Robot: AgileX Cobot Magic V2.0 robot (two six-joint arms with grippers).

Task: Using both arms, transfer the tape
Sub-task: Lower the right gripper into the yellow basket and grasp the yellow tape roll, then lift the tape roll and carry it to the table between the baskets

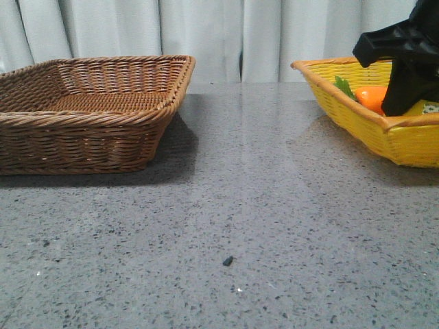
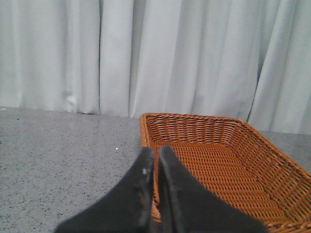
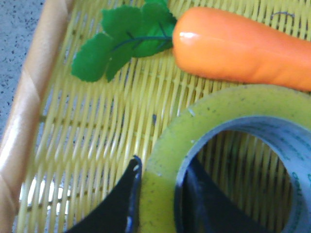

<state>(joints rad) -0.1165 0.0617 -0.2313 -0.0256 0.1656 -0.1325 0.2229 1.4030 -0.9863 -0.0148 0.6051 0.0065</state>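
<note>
The yellow tape (image 3: 214, 121) lies flat in the yellow basket (image 3: 73, 141), beside an orange carrot (image 3: 243, 46). My right gripper (image 3: 163, 179) is shut on the roll's wall, one finger outside it and one inside the core. In the front view the right gripper (image 1: 405, 68) reaches down into the yellow basket (image 1: 370, 123) at the right; the tape is partly hidden there. My left gripper (image 2: 154, 155) is shut and empty, above the near edge of the brown wicker basket (image 2: 218, 160). It is out of the front view.
The brown wicker basket (image 1: 89, 110) stands at the left of the grey table (image 1: 240, 205). The carrot (image 1: 374, 98) with green leaves (image 1: 344, 86) shows in the yellow basket. A small dark speck (image 1: 228, 260) lies on the table. White curtains hang behind.
</note>
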